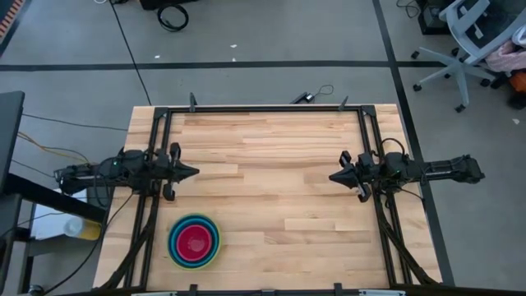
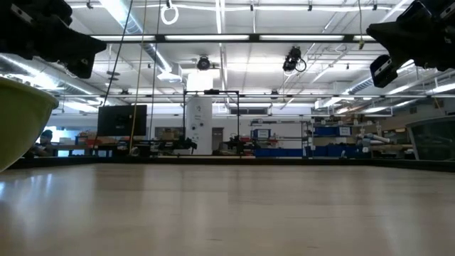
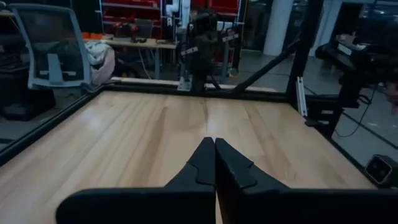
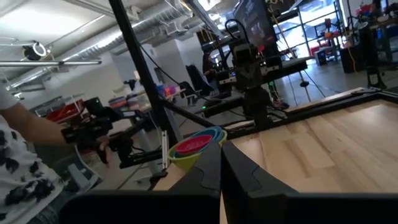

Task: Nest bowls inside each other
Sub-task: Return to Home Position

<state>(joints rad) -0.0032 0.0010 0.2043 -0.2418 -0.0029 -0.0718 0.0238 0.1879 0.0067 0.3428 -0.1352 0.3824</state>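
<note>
The five bowls (image 1: 195,241) sit nested in one another on the wooden desk (image 1: 271,205), on the left arm's side and close to the edge that lies lowest in the high view. From above they read as concentric rings: a thin yellow-green rim outermost, then light blue and darker blue bands, a narrow green ring, and the magenta-pink bowl in the centre. All are round, upright and evenly centred. In the low view only the curved wall of the yellow-green bowl (image 2: 21,117) shows, at the picture's edge. The left gripper (image 1: 195,173) hangs above the desk, apart from the bowls, its fingers (image 3: 202,165) pressed together on nothing. The right gripper (image 1: 332,177) faces it from across the desk, well apart from the bowls, its fingers (image 4: 239,171) likewise closed and empty
</note>
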